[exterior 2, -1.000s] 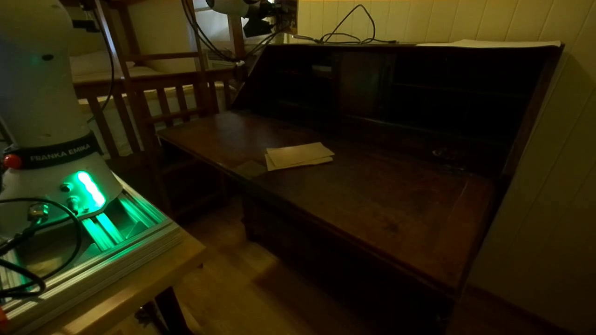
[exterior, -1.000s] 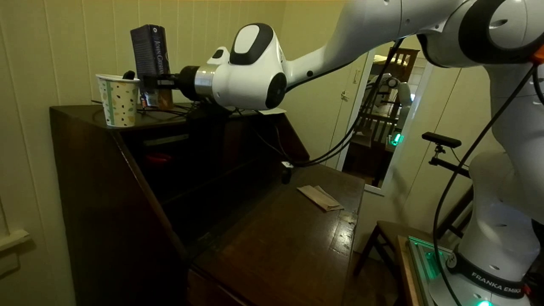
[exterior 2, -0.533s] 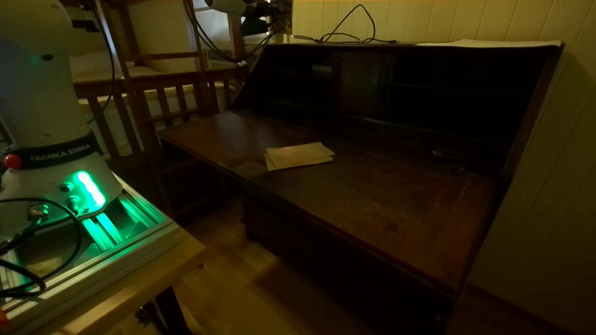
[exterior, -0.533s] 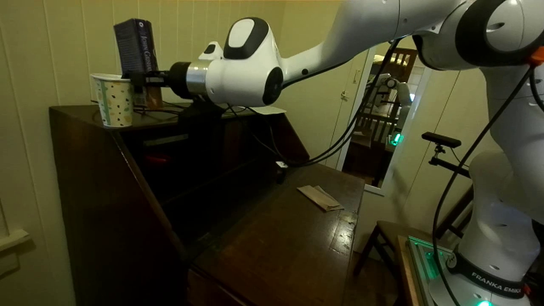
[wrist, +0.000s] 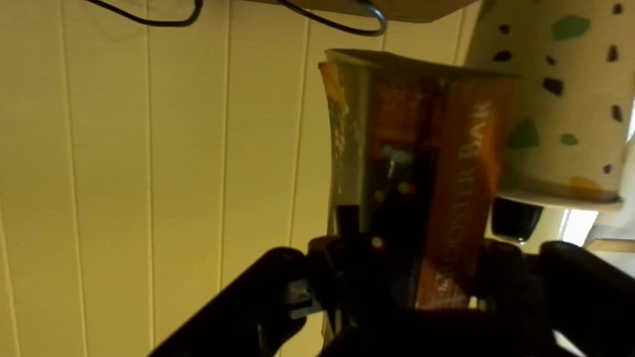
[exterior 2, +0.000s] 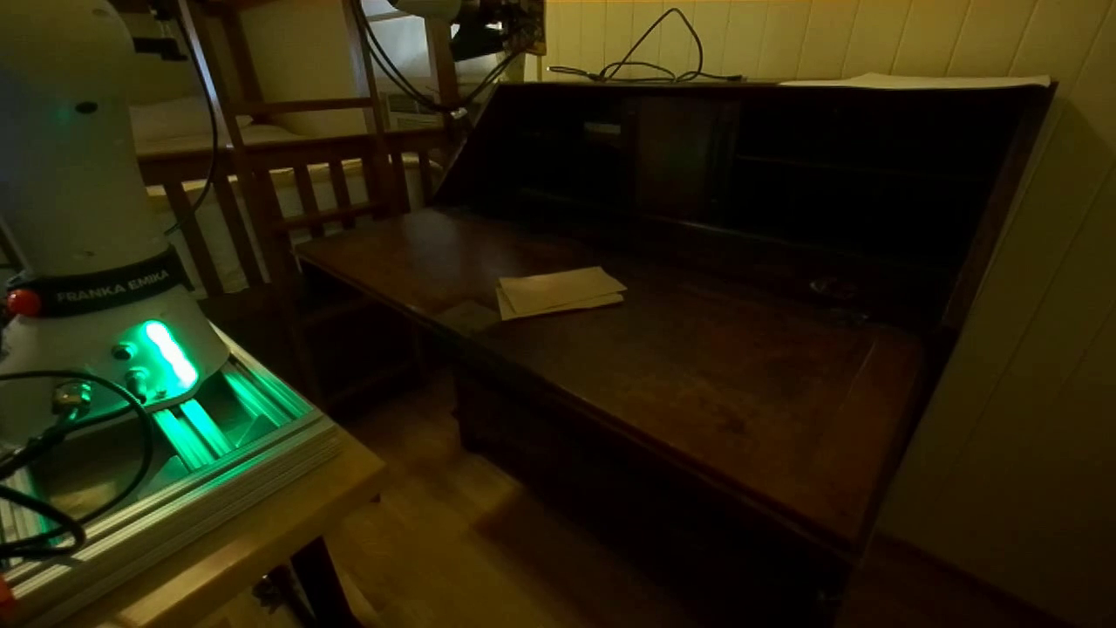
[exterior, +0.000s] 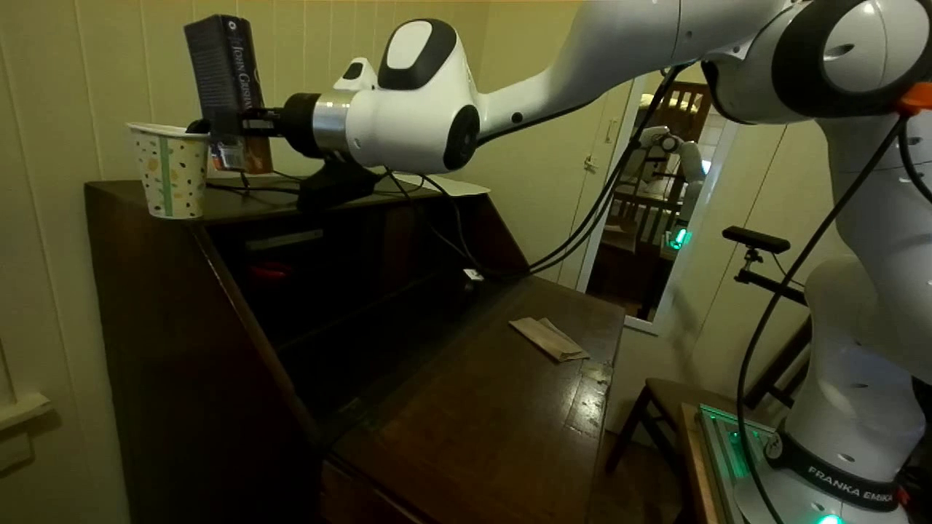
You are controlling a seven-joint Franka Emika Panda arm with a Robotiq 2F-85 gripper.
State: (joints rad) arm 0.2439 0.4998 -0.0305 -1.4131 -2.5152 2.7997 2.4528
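In an exterior view, at the left, a patterned paper cup [exterior: 171,175] stands roughly upright near a corner of the upper ledge [exterior: 240,204] of the dark wooden surface [exterior: 451,429], a black object [exterior: 198,126] showing at its rim. Just right of the cup is a thick book [exterior: 227,69], its spine lettered "John Grisham". The pincer [wrist: 412,247] is clenched on the book, one finger either side in the wrist view. The book leans slightly and is held up off the ledge; whether it touches the cup, I cannot tell. Cables [exterior: 251,189] lie below it. Next comes the white arm [exterior: 415,131]. A pale sheet [exterior: 459,187] lies on the ledge, and folded brown paper [exterior: 550,339] rests lower down, seen in both exterior views. Further right are a tall mirror [exterior: 655,207], a chair [exterior: 681,393] and the robot's base [exterior: 830,458].
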